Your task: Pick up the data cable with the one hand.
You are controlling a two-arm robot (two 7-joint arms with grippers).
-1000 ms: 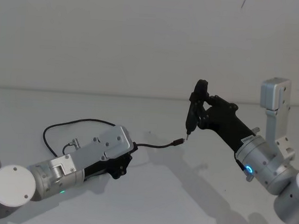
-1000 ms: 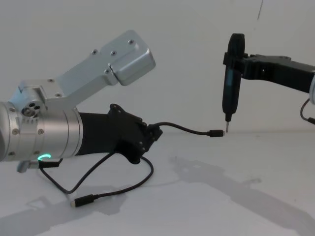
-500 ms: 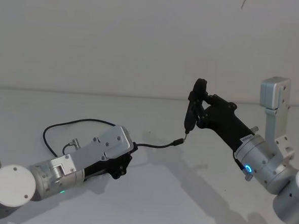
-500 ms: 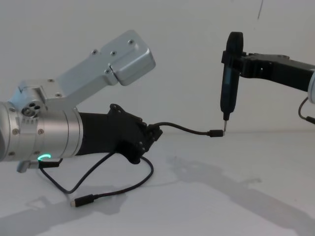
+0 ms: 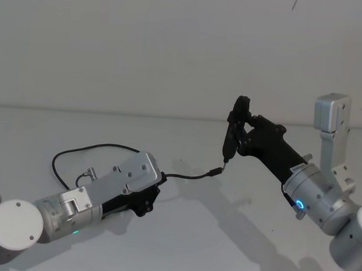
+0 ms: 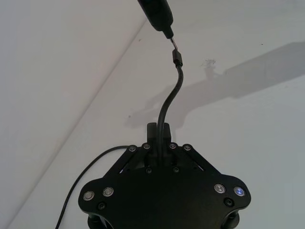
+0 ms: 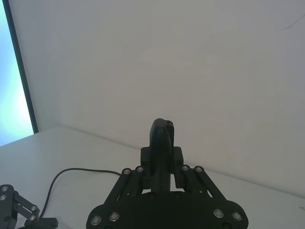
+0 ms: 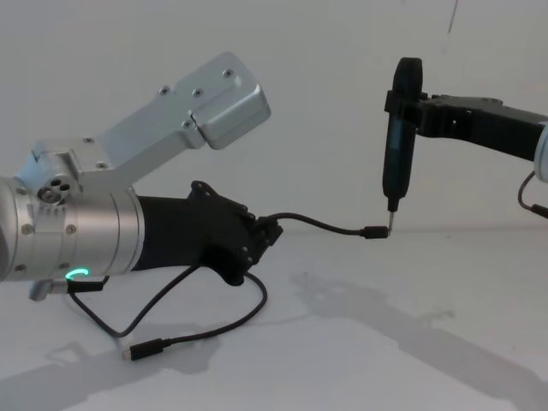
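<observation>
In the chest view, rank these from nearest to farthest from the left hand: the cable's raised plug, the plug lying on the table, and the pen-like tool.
1. The data cable plug lying on the table, below the left hand and toward the robot.
2. The raised plug, out to the hand's right.
3. The pen-like tool in the right hand, just beyond that plug.

The first two are fairly close to call.

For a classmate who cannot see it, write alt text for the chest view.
The left hand grips a black cable above a white table, its free plug pointing right. The right hand holds a black pen-like tool upright, tip at that plug. The cable's other end loops down onto the table.
</observation>
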